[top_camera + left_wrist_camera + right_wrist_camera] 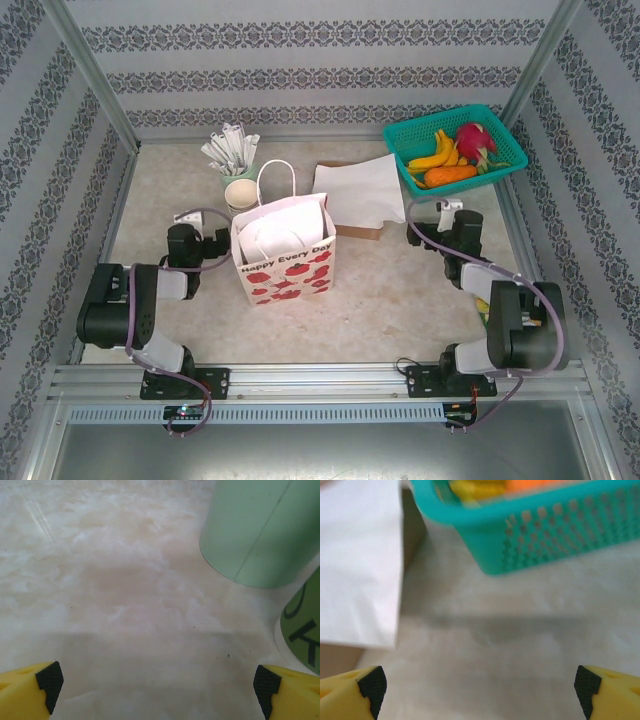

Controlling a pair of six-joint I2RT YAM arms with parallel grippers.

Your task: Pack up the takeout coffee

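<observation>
Now | left pincer [160, 686] spread wide, empty; right pincer [480, 685] spread wide, empty | red-flowered paper bag [285, 275] upright, mouth gaping

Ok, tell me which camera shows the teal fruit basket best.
Top external view: the teal basket sits whole at the far right, all four rims visible and fruit piled inside. The right wrist view gives a blurred close-up of one perforated wall and a corner, with yellow and orange fruit just above the rim.
</observation>
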